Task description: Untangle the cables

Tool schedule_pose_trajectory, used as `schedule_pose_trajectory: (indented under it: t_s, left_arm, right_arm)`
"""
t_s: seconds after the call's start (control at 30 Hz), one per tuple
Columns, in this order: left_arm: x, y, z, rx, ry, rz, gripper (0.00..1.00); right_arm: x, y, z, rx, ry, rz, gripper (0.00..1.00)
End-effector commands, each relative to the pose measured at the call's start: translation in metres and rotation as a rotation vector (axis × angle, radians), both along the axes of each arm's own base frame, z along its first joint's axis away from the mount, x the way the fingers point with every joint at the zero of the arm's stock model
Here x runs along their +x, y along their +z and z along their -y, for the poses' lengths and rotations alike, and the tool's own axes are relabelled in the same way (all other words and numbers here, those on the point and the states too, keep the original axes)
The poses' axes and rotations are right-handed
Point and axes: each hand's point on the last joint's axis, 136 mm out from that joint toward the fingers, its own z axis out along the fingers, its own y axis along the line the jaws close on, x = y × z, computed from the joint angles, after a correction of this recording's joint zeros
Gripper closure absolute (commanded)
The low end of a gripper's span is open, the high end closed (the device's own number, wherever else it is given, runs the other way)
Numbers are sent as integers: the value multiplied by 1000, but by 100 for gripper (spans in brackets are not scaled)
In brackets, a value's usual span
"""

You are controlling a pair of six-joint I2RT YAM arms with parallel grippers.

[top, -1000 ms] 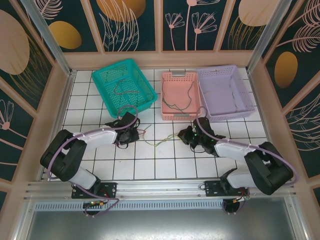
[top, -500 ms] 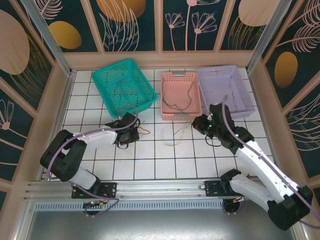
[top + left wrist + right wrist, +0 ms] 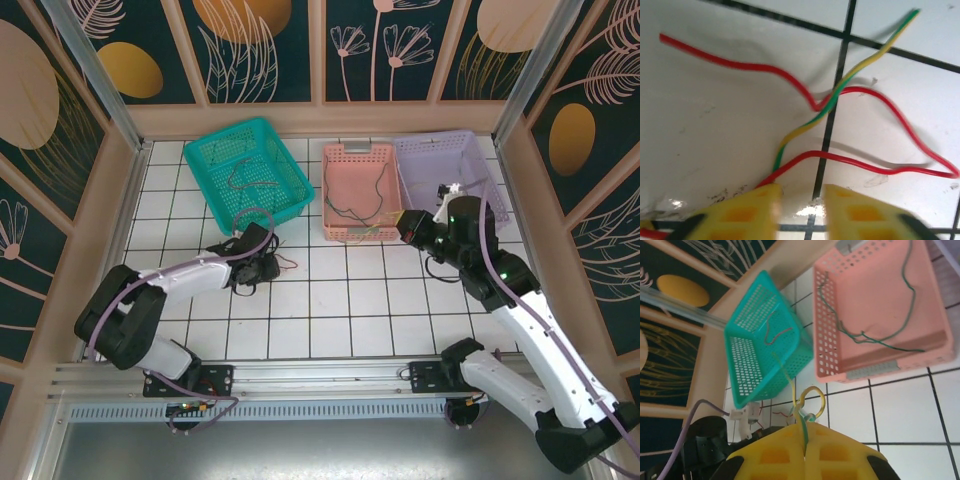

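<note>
My left gripper rests low on the white tiles in front of the teal basket, open. A red cable and a yellow-green cable cross on the tile just ahead of it, and both run under its left finger. My right gripper is raised near the front corner of the pink basket. It is shut on a yellow-green cable that curls into a small loop above the fingertips.
Three baskets stand at the back: teal holding a dark-red cable, pink holding a green cable, and lilac. Wooden walls close the table in on the left, back and right.
The right arm rose from the tiles and swung back-right towards the pink and lilac baskets, carrying the yellow-green cable off the table. The left gripper opened in place.
</note>
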Motion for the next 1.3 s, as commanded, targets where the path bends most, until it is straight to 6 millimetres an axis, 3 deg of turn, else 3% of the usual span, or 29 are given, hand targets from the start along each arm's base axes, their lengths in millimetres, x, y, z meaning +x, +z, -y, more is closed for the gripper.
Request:
schedule_pose_trajectory:
  t_s: [0.0, 0.17, 0.23, 0.33, 0.47, 0.7, 0.8, 0.83, 0.9, 1.03, 1.27]
  left_arm:
    - [31, 82, 9, -82, 46, 171, 43]
    - [49, 183, 23, -228, 70, 327, 30]
    - [48, 208, 30, -309, 75, 346, 28]
    - [44, 229, 53, -484, 47, 332, 24]
    - [42, 233, 78, -662, 17, 295, 23]
    - [60, 215, 87, -618, 11, 291, 25]
    - [72, 206, 85, -587, 33, 301, 31]
    - [77, 204, 84, -579, 37, 315, 35]
    - [86, 205, 81, -555, 41, 361, 54]
    - [100, 213, 68, -554, 74, 438, 100]
    - [109, 233, 55, -552, 85, 491, 100]
  right_arm:
    - [6, 44, -15, 1, 110, 181, 100]
    - [24, 63, -26, 22, 127, 248, 100]
    - [33, 70, -31, 43, 124, 264, 100]
    - [45, 79, -39, 98, 126, 280, 100]
    - [54, 84, -53, 156, 160, 264, 100]
    - [51, 85, -64, 209, 218, 221, 100]
    - [44, 84, -69, 234, 257, 189, 100]
    - [41, 84, -70, 240, 266, 179, 100]
    - [35, 83, -70, 253, 280, 162, 100]
    - [23, 74, -73, 266, 339, 97, 100]
    - [16, 73, -57, 258, 306, 97, 100]
